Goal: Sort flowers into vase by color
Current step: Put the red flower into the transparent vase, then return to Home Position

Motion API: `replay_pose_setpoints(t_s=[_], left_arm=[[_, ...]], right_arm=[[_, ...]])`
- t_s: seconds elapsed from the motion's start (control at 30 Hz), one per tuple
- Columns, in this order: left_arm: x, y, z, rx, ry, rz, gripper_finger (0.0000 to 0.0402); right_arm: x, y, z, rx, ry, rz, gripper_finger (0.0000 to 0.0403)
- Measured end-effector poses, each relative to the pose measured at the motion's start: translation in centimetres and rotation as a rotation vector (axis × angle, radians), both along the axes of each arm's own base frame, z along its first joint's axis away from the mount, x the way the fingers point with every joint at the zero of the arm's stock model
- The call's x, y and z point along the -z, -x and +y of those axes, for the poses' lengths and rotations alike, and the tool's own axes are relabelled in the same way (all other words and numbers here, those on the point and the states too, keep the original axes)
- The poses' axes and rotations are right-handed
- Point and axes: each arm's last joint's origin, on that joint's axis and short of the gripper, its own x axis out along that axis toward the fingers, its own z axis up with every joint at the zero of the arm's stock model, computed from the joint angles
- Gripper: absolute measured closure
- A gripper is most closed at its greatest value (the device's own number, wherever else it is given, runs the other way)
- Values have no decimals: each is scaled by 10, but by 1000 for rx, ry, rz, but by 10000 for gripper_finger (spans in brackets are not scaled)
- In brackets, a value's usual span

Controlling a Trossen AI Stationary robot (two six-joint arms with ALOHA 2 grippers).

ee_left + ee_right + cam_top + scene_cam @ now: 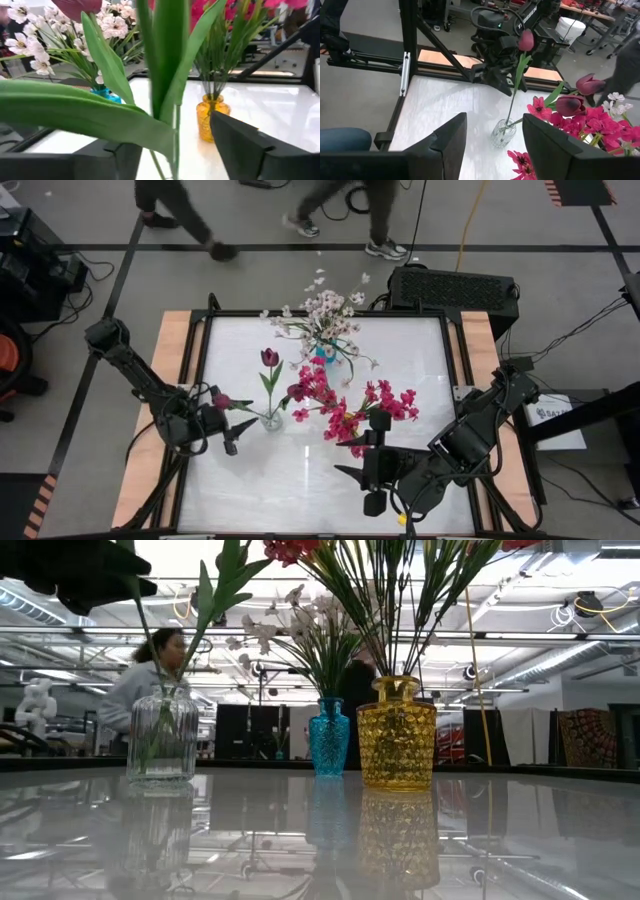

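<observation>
From my seat, my left gripper [222,432] is open at a dark tulip [221,401] beside the clear vase [271,420], open right gripper [368,473] waiting; I would pinch its light, bendy stem low.

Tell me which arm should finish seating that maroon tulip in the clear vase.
Left. Its gripper is right beside the clear vase at the tulip stem; the right gripper is open and farther off.
</observation>
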Motion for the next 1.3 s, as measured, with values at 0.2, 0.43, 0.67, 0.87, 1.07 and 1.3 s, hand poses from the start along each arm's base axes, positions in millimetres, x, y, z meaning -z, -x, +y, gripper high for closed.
replay_pose_setpoints(t_s=[0.2,0.43,0.67,0.87,1.07,1.3], left_arm=[[0,5,-4,-1,11,-7,128],[-5,19,-7,44,41,-23,118],[-11,39,-8,151,24,-11,118],[-10,49,-1,109,-113,29,118],[-14,52,3,137,-29,3,142],[-8,57,12,265,-17,59,233]], right_arm=[[1,0,0,1,6,9,218],[1,1,0,1,5,12,218],[5,4,-1,-3,26,57,219],[7,8,3,-15,31,70,240],[5,19,8,-42,41,85,279],[-4,41,11,-74,21,87,341]])
